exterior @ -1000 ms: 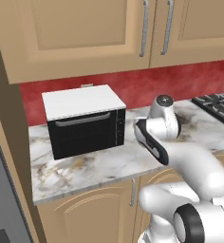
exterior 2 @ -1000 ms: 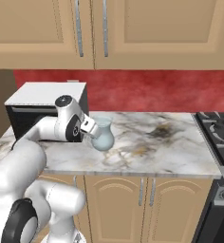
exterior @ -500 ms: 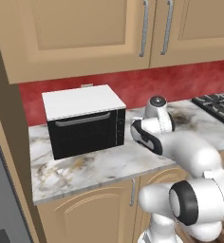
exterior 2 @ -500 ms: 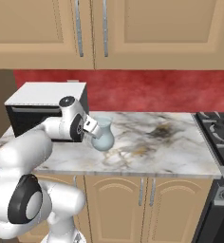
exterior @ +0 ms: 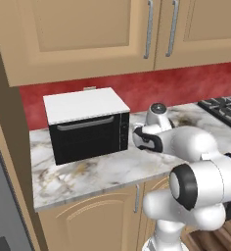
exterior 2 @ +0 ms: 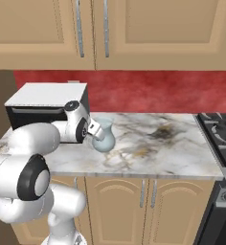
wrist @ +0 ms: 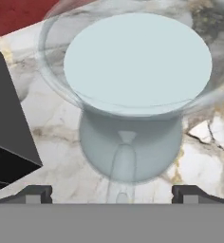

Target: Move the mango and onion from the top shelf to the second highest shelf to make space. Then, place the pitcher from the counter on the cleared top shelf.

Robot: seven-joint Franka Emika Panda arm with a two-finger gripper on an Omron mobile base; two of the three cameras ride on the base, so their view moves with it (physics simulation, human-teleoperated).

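Observation:
The pitcher (exterior 2: 106, 137), translucent pale blue glass with a round belly and a wide rim, stands on the marble counter (exterior 2: 172, 153) just right of the microwave. My gripper (exterior 2: 96, 132) is at its left side, close to the rim. From the hand camera, the pitcher (wrist: 133, 66) sits right in front, seen from above. My gripper (wrist: 111, 192) is open, its fingertips (wrist: 35, 192) spread wide near the pitcher's upper body and holding nothing. In the left base view my arm covers the pitcher. The mango, the onion and both shelves are out of view.
A black microwave with a white top (exterior: 88, 127) stands on the counter (exterior: 88, 171) left of the pitcher, very close to my hand. A stove (exterior 2: 222, 136) sits at the counter's right end. Wooden wall cabinets (exterior 2: 134, 28) hang above, with a red backsplash (exterior 2: 153, 91) behind.
My arm has folded in and the hand has edged slightly closer to the pitcher. The pitcher has not moved and the jaws stay open.

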